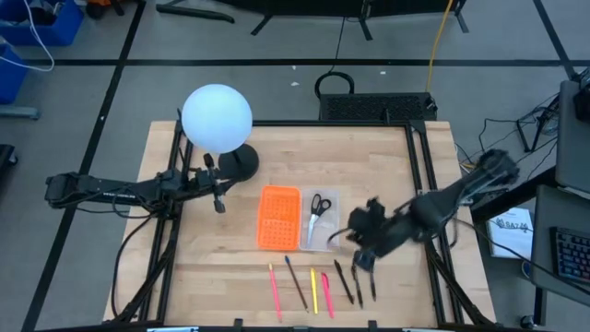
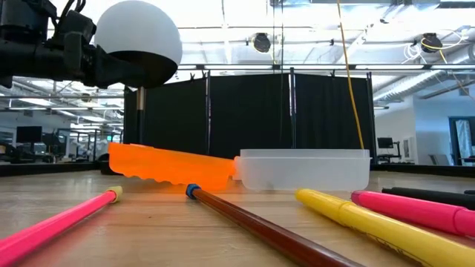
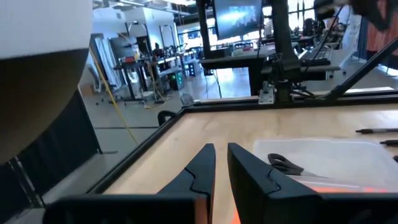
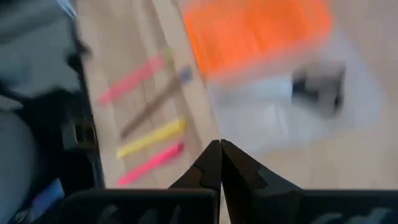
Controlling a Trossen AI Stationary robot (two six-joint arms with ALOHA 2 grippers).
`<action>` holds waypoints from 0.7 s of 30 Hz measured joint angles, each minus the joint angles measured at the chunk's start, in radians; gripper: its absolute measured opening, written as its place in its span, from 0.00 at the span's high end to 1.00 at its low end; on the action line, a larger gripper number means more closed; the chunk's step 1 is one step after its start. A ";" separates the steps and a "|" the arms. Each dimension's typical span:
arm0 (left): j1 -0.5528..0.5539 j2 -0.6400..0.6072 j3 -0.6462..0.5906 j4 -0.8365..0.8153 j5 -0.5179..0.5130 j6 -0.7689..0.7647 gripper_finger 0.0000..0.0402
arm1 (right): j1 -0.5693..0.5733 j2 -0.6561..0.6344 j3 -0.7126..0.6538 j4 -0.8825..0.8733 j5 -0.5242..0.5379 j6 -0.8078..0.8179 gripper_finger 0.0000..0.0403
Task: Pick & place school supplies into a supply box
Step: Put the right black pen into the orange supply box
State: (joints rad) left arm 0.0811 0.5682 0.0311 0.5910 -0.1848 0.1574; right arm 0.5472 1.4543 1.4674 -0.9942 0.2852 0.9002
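The supply box (image 1: 321, 221) lies near the middle of the desk (image 1: 396, 166), its clear tray on the right and its orange gridded lid (image 1: 279, 218) flat open on the left, the two joined along one edge. The scissors (image 1: 317, 206) lie inside the clear tray, black handles toward the far side.

The pens and pencils lie in a row on the desk at the near edge, nearer than the box and apart from it. From left to right: a pink pen (image 1: 275, 289), a dark brown pencil (image 1: 296, 282), a yellow pen (image 1: 313, 290), a second pink pen (image 1: 326, 293), then dark pens (image 1: 345, 282) at the right end of the row.

The right end effector (image 1: 361, 262) hangs just right of the clear tray and over the right end of the row. Its fingers are pressed together, tips meeting, with nothing between them; it touches no pen.

The left end effector (image 1: 219, 201) is left of the orange lid, beside the black base of the white globe lamp (image 1: 217, 118). Its fingers (image 3: 202, 165) stand a narrow slit apart and hold nothing.
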 joint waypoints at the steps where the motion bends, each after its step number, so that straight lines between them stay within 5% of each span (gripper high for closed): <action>1: 0.000 0.000 0.000 0.000 0.000 0.001 0.87 | 0.015 0.049 0.045 -0.064 -0.019 0.079 1.00; 5: 0.000 0.000 0.000 0.000 0.000 0.017 0.87 | 0.054 0.199 0.143 -0.241 -0.123 0.408 1.00; 10: 0.000 0.000 0.000 0.000 0.000 0.021 0.87 | 0.115 0.339 0.141 -0.256 -0.231 0.706 1.00; 21: 0.000 0.000 0.000 0.026 0.000 0.076 0.87 | 0.204 0.453 0.140 -0.287 -0.183 1.074 1.00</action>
State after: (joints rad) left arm 0.0811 0.5678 0.0315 0.6169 -0.1848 0.2337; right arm 0.7513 1.9072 1.6077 -1.2816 0.1019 1.9745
